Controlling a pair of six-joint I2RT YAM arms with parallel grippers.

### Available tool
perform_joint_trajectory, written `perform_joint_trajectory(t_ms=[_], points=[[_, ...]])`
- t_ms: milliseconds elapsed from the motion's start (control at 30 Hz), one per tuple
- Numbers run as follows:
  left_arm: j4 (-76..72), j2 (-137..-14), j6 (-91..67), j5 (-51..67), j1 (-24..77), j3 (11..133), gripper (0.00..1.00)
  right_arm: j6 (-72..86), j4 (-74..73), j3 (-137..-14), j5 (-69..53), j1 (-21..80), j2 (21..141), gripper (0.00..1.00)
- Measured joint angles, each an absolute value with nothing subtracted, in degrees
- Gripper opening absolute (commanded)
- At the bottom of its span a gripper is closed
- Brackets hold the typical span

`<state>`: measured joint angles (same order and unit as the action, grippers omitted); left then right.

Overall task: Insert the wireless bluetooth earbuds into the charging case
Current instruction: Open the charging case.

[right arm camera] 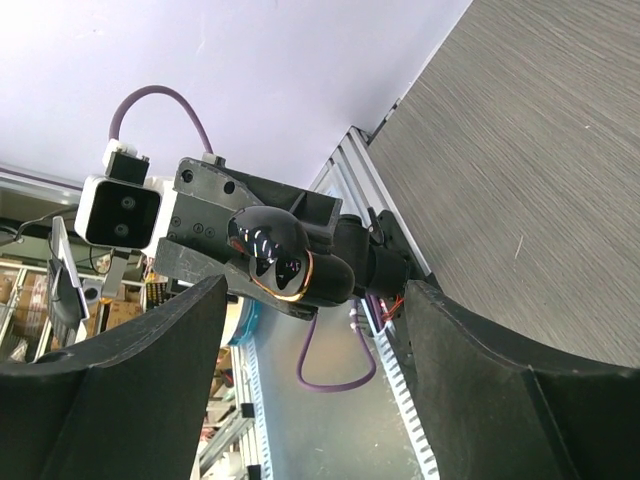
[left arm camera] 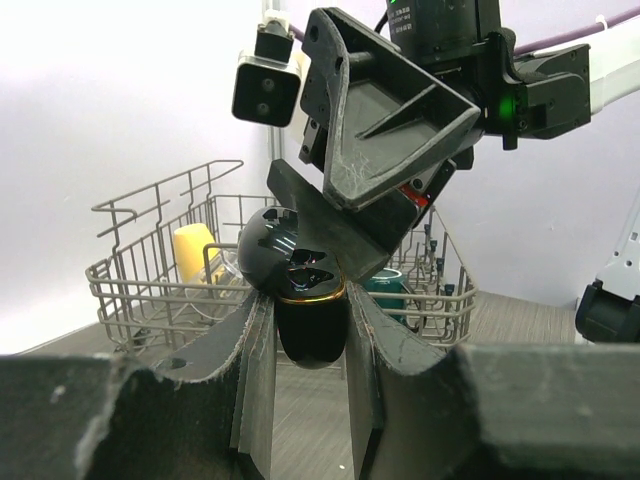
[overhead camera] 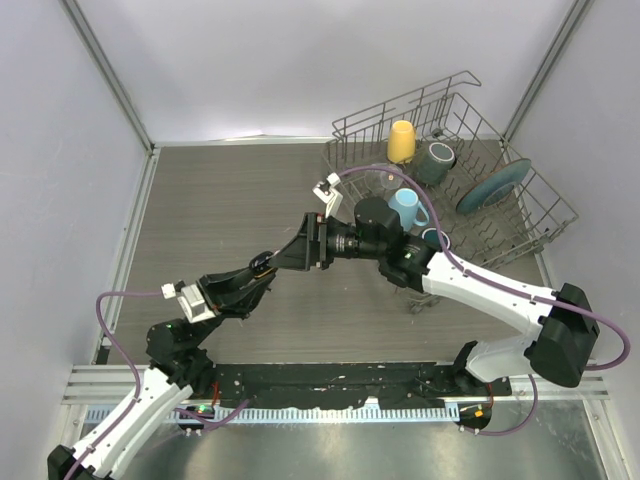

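A glossy black egg-shaped charging case (left arm camera: 312, 325) with a gold rim hangs above the table, and my left gripper (left arm camera: 308, 298) is shut on its lower half. Its lid (left arm camera: 266, 250) is hinged open. The same case (right arm camera: 300, 268) shows in the right wrist view, between the wide-apart fingers of my right gripper (right arm camera: 315, 290), which is open with gaps on both sides. From above, the case (overhead camera: 262, 262) sits where my left gripper (overhead camera: 256, 270) and right gripper (overhead camera: 285, 258) meet. Dark shiny shapes fill the case's mouth; I cannot make out any single earbud.
A wire dish rack (overhead camera: 520, 225) stands at the back right with a yellow cup (overhead camera: 401, 140), a blue mug (overhead camera: 405, 208) and a teal plate (overhead camera: 495, 185). The rack (left arm camera: 160, 295) lies behind the case. White walls close the table's sides.
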<state>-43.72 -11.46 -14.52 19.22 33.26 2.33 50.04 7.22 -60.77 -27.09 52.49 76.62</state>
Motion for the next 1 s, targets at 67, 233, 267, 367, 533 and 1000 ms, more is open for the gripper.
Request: perform_joint_trajectory(t_ms=[67,233,267,367,533,1000], points=[[-43.64,-11.16,-14.52,18.94,33.26,2.33,0.00,50.09,7.27,-60.51,-27.11,52.49,76.60,0.72],[-43.46,-11.09,-14.52,18.81,33.26,2.33,0.00,50.83,7.27,-59.70,-27.22,52.49,76.64,0.66],[-43.46,-11.09,-14.52,18.81,33.26,2.33,0.00,51.18,7.29,-59.68,-27.35,52.49,76.66,0.66],[-43.46,-11.09,-14.52,18.85,33.26,2.33,0.00,51.92,8.08,-59.68,-27.79,52.49,76.99,0.66],[-43.46,-11.09,-14.48,19.09,33.26,2.33,0.00,54.28,10.15,-59.66,-29.19,52.49,78.94,0.63],[-43.22,-11.09,-13.45,19.20,33.26,2.33,0.07,61.21,15.66,-59.37,-33.17,52.01,81.82,0.11]])
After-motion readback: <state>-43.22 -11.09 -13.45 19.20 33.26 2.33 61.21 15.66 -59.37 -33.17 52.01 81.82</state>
